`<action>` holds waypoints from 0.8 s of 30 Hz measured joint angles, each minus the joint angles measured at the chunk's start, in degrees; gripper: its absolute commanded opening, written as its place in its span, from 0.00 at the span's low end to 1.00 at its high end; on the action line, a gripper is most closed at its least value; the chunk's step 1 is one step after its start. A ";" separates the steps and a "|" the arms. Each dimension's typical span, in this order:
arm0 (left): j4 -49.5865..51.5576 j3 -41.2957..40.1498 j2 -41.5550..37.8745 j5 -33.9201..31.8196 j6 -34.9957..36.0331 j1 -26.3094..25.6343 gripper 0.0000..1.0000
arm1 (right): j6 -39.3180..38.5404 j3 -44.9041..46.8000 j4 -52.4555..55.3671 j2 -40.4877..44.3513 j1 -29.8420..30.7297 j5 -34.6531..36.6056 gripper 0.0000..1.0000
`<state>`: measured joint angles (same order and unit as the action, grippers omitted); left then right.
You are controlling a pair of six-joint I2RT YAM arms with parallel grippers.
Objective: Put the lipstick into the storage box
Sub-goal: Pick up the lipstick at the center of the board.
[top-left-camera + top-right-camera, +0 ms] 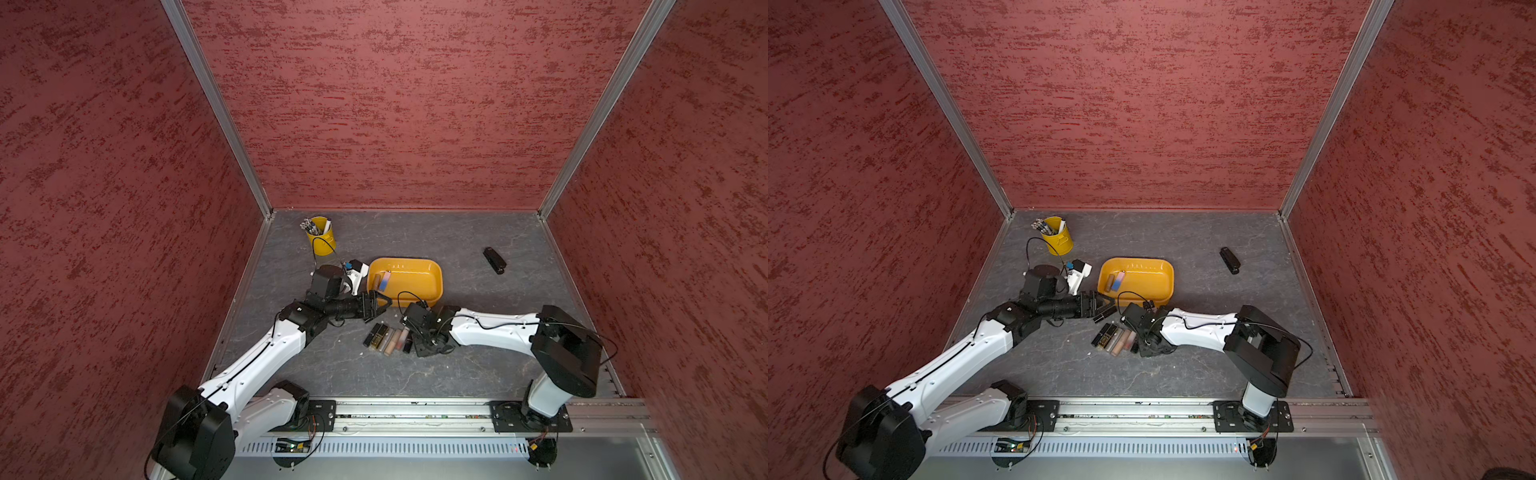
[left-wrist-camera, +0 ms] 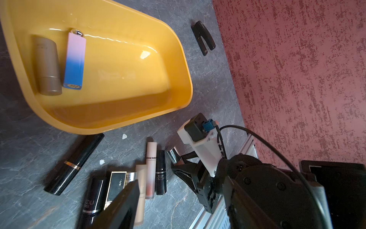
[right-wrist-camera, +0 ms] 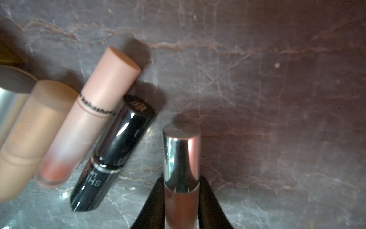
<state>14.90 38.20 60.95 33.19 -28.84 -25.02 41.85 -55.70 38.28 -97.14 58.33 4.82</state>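
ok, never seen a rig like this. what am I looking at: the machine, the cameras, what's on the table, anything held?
Two robot arms, left and right, sit at a grey table, each ending in a two-finger gripper. The top views come from two overhead cameras; the other two pictures come from a camera on each wrist. On the table: a yellow storage box holding a brown tube and a pink-and-blue lipstick, a row of lipsticks in front of it, a pen bucket and a black stapler farther back. The right gripper is shut on a silver-capped lipstick at the end of that row. The left gripper is open and empty, near the box's front rim.
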 measured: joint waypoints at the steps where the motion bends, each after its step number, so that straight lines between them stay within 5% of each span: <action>1: -0.09 0.00 0.00 0.04 -0.11 0.00 0.81 | -0.04 0.00 0.00 0.02 0.00 0.11 0.22; 7: -3.63 -1.70 0.00 1.68 -2.10 0.37 0.89 | -0.72 0.72 0.17 2.32 0.07 0.44 0.19; 13: -9.99 -2.93 0.00 4.98 -4.98 0.63 1.00 | -4.37 3.19 -1.18 14.23 -2.64 -3.34 0.19; 24: -29.27 -3.80 3.26 9.94 -14.14 0.63 1.00 | -10.40 5.42 -15.28 29.68 -17.70 -27.30 0.19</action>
<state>-14.37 34.39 64.20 43.13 -42.98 -24.38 31.44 -50.28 23.00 -67.46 40.62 -22.48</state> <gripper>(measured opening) 0.995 0.255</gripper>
